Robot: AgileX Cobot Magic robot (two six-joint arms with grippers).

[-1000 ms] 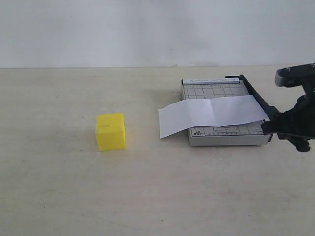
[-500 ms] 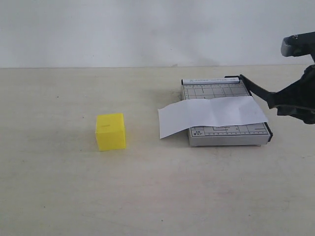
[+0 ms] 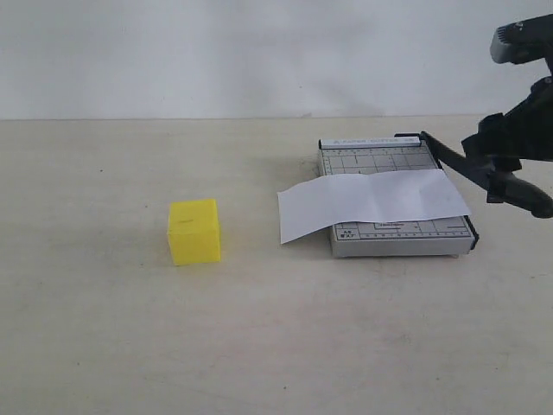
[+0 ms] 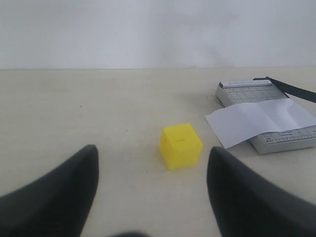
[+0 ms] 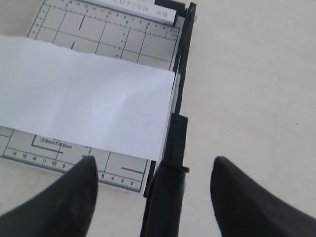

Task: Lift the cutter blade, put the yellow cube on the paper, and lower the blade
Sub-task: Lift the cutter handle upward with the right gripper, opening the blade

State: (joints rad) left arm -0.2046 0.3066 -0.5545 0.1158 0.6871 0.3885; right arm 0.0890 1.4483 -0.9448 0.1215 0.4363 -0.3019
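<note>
Exterior view: yellow cube (image 3: 194, 231) flat on the pale tabletop (image 3: 104, 346), well apart from the grey trimmer board (image 3: 380, 161), at roughly 9 o'clock from it. Clear of everything, both grippers included.

White paper (image 3: 371, 199) laid across the board, faint crease down its middle, its 9 o'clock end overhanging the board's edge.

Cutter blade (image 3: 451, 159) lifted off the board. Hinged at the board's 1 o'clock corner, slanting out past the 3 o'clock edge, clear of the paper. Thick handle end out toward 4 o'clock, merging with the dark bulk of the right arm at the frame's edge.

Right wrist view: right gripper (image 5: 154, 160) with fingers (image 5: 64, 202) spread wide, the blade's handle in the gap between them, touching neither finger as far as visible. Not clamped.

Left wrist view: left gripper (image 4: 153, 149) low over the table, fingers wide apart, gripping nothing. Cube ahead of it, in line with the gap, well short of contact. Board, paper and raised blade farther off beyond the cube.
</note>
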